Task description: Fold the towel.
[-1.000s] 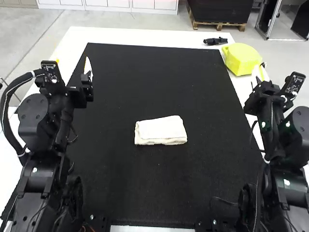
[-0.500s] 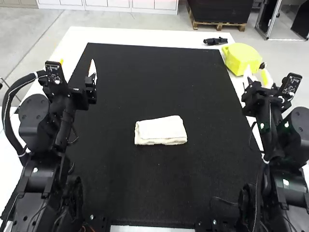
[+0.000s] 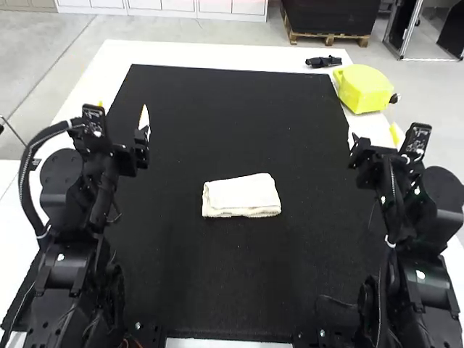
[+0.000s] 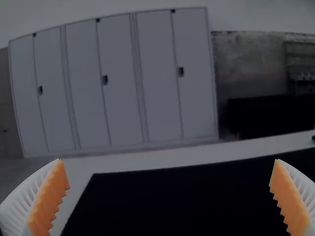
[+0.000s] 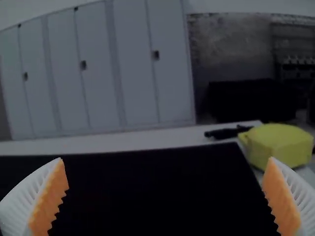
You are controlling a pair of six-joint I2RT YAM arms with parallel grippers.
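Note:
A cream towel lies folded in layers as a small, flat rectangle on the black mat, its thick folded edge facing the arms. To its left and farther forward, my left gripper is held up above the mat's left side. My right gripper is at the mat's right edge, well apart from the towel. Widely parted fingers with nothing between them mark the left gripper in its wrist view. Likewise, the right gripper is open and holds nothing in its own wrist view.
The black mat covers most of the white table. A yellow rounded object stands at the far right, with a small black item beside it near the table's back edge.
Both arms have shifted inward: the left gripper slightly right, the right gripper left and a little lower in the high view. The towel has stayed put.

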